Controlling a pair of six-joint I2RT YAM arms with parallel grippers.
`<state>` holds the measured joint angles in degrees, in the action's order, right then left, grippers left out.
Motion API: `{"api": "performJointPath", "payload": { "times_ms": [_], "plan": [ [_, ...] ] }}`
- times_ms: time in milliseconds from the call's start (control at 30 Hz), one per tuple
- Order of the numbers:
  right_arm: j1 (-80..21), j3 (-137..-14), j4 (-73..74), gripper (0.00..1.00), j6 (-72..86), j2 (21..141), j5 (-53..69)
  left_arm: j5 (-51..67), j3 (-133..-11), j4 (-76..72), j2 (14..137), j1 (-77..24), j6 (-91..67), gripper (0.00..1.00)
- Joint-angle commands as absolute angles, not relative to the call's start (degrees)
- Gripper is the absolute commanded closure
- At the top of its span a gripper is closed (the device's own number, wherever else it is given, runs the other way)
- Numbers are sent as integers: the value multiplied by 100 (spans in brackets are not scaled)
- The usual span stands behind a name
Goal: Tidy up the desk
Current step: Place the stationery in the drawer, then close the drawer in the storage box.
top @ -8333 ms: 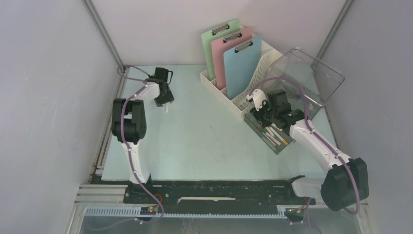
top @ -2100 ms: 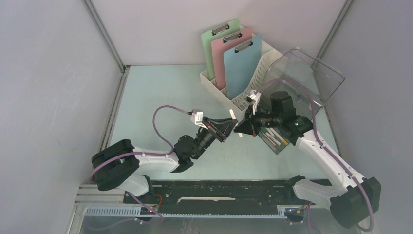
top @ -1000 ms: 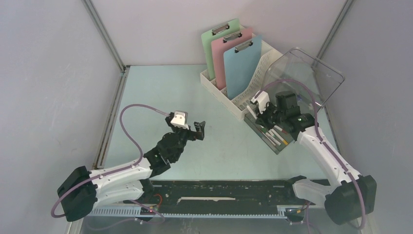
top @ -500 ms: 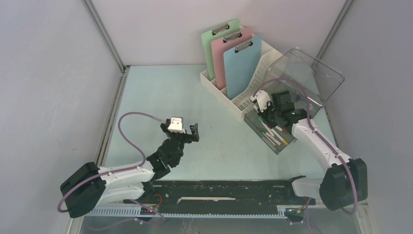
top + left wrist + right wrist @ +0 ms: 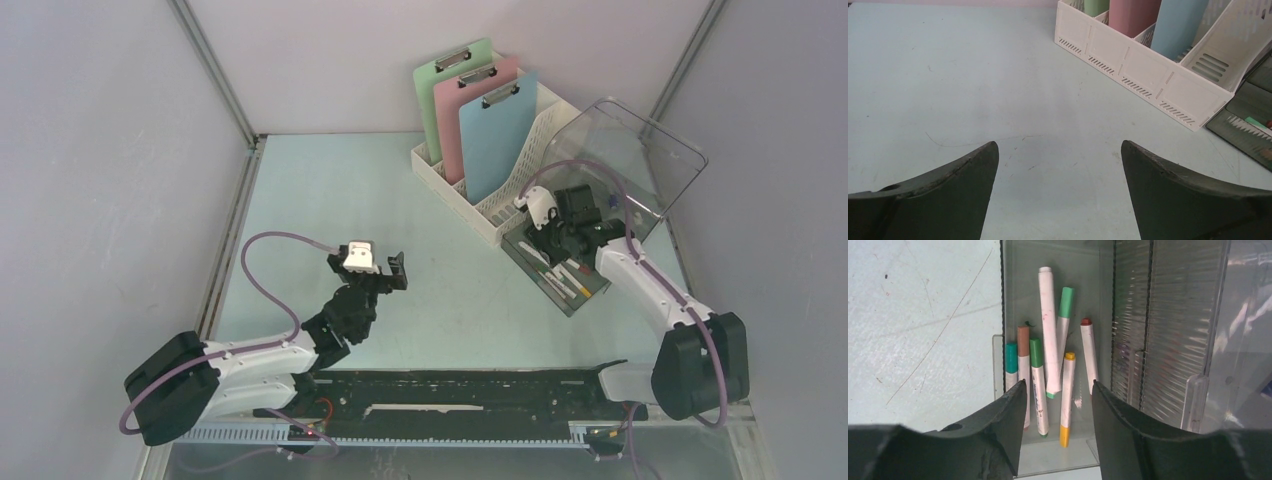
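Overhead, the pale mint desk [image 5: 330,190] sits between plain grey walls [image 5: 100,200].

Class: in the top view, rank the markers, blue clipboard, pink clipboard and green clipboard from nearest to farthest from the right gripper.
1. Markers, right beneath the right gripper.
2. Blue clipboard, nearest rack slot.
3. Pink clipboard, middle slot.
4. Green clipboard, farthest slot.

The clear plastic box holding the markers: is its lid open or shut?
Open. The transparent lid of the clear plastic box stands raised behind it, and the coloured-cap markers lie uncovered inside.
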<state>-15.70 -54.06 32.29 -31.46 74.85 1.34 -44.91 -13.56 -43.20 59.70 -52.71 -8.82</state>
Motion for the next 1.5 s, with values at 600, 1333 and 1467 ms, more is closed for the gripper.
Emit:
{"api": "performJointPath", "payload": {
  "times_ms": [600, 1333, 1467],
  "plan": [
    [-1765, -5713, 4198, 42, -4090, 6981, 3282, -4691, -1330, -4614, 5950, -5274, -792, 0],
    [-3643, -5712, 3535, 100, -3767, 9137, -1039, -4693, -1334, -4614, 5958, -5276, -798, 0],
    [-3654, -5711, 3464, 100, -3737, 9582, -1968, -4698, -1333, -4614, 5966, -5277, -791, 0]
  ]
}}
